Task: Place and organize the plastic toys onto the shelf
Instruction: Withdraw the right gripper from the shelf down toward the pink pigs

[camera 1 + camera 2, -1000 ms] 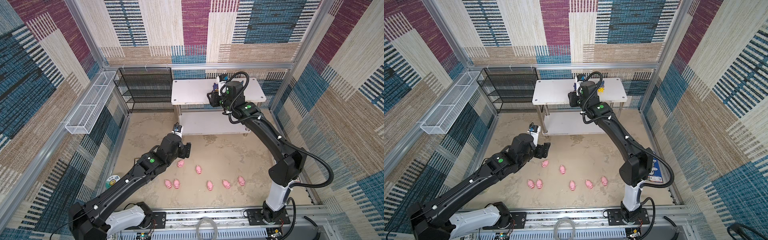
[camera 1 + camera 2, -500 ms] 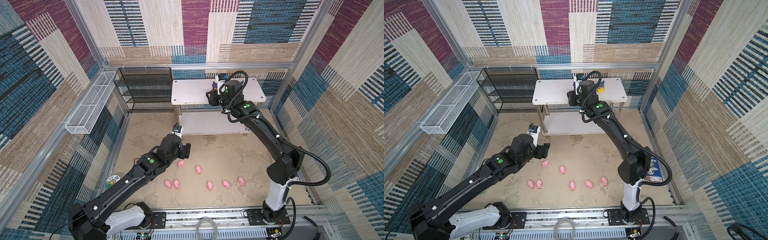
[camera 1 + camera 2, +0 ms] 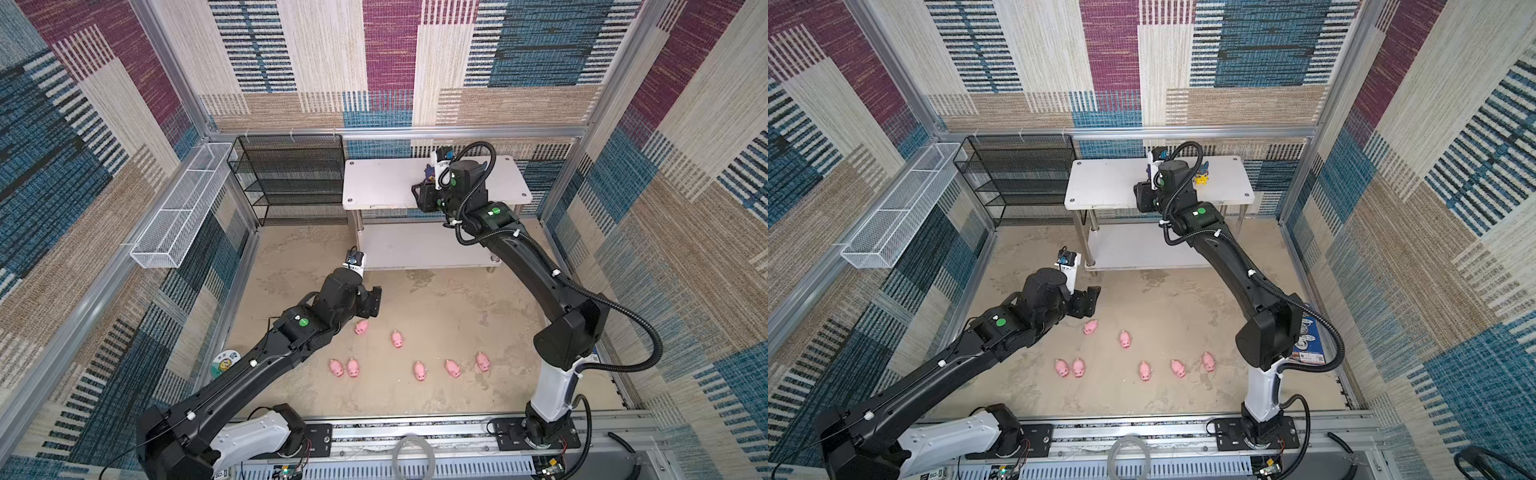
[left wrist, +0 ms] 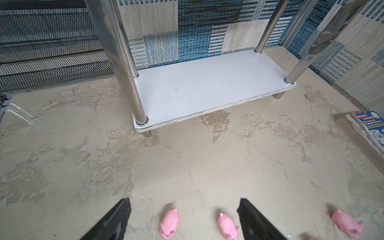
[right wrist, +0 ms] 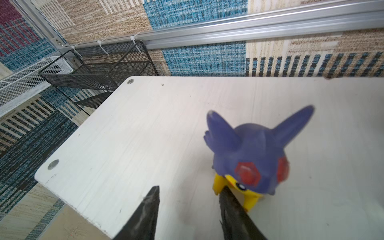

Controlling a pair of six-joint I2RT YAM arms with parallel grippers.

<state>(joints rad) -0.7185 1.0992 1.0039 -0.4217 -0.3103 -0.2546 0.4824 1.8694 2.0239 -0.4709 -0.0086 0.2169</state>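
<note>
Several pink pigs (image 3: pixel 397 338) (image 3: pixel 1124 338) lie scattered on the sandy floor. My left gripper (image 3: pixel 372 301) (image 4: pixel 184 204) hovers open well above the nearest ones, and two pigs (image 4: pixel 169 223) (image 4: pixel 227 226) lie below the gap between its fingers. My right gripper (image 3: pixel 424 189) (image 5: pixel 189 191) is open over the top of the white shelf (image 3: pixel 374 183) (image 5: pixel 145 135). A yellow figurine with a blue hood (image 5: pixel 249 158) (image 3: pixel 430 170) stands on the shelf just outside one fingertip. A second hooded figurine (image 3: pixel 1202 173) stands on the shelf behind the arm.
A black mesh rack (image 3: pixel 291 178) stands left of the shelf, and a white wire basket (image 3: pixel 178 208) hangs on the left wall. A green-lidded jar (image 3: pixel 224 361) sits by the left arm. A blue printed box (image 3: pixel 1308 340) leans at the right wall. The shelf's lower tier (image 4: pixel 207 83) is bare.
My right gripper has shifted slightly over the shelf top and its jaws have parted a little. The left arm and the pigs have not moved.
</note>
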